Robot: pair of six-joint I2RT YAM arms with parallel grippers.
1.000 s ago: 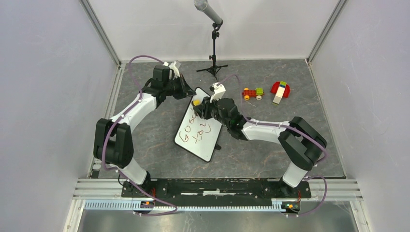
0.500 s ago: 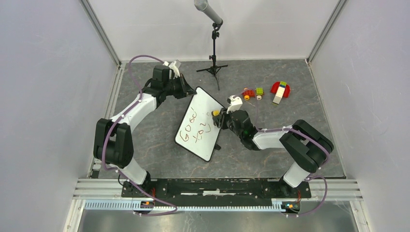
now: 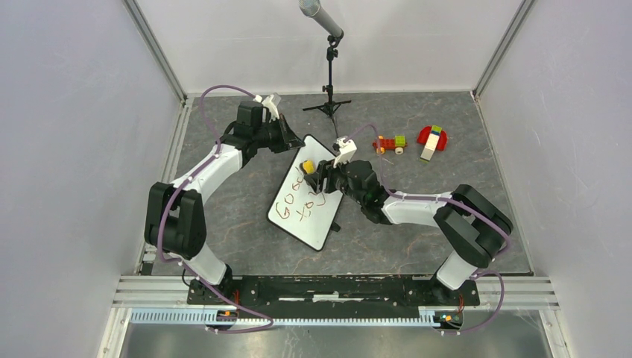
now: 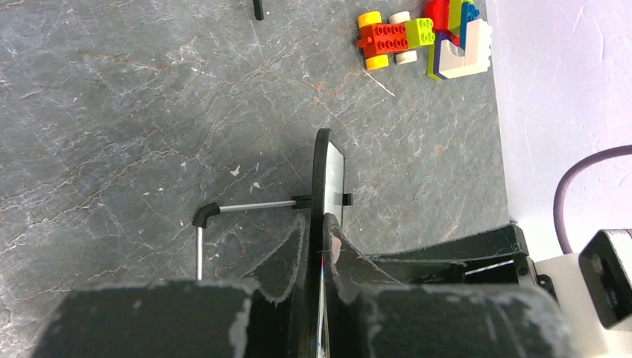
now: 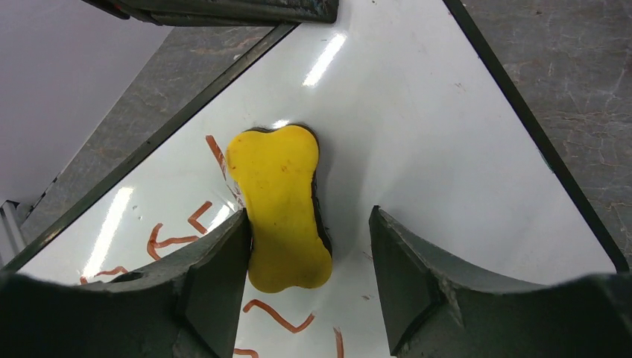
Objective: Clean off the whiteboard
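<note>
On your grey marbled table, the left gripper clamps the whiteboard by its edge — your right gripper stands open, yellow eraser against one finger.

white whiteboard, red handwriting, yellow eraser

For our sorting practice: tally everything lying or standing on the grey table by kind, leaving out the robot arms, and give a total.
Whiteboard: 1
Yellow eraser: 1
Brick toys: 2, the toy car and the red block build
Microphone stand: 1
Total: 5
</note>
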